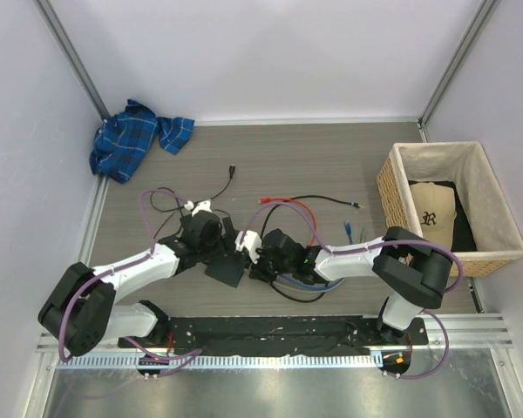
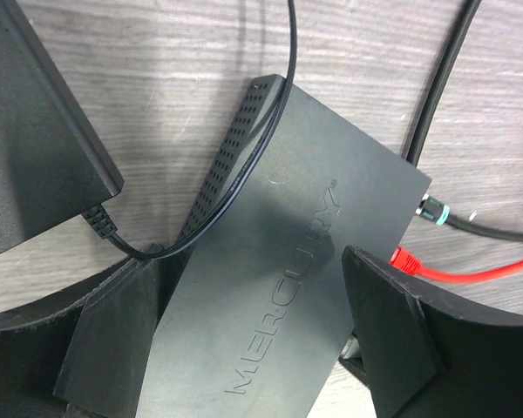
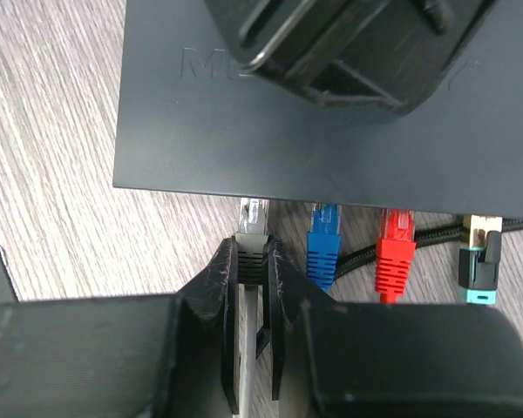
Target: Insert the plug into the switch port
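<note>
The switch (image 2: 279, 261) is a flat dark grey box marked MERCURY, lying on the wood table. My left gripper (image 2: 257, 287) straddles it, one finger against each side, still open but closing on it. In the right wrist view the switch (image 3: 244, 131) shows its port edge. My right gripper (image 3: 253, 257) is shut on a grey plug (image 3: 252, 246). The plug's clear tip (image 3: 254, 212) is at the leftmost port, partly under the edge. Blue (image 3: 322, 248), red (image 3: 394, 252) and teal (image 3: 479, 270) plugs sit in the ports beside it. In the top view both grippers, left (image 1: 220, 237) and right (image 1: 260, 252), meet mid-table.
A black adapter brick (image 2: 26, 131) lies left of the switch, and its thin cord (image 2: 261, 148) runs over the switch. Loose cables (image 1: 288, 202) lie behind the grippers. A blue plaid cloth (image 1: 135, 135) is at the back left. A wicker basket (image 1: 388, 187) holding a cap stands at the right.
</note>
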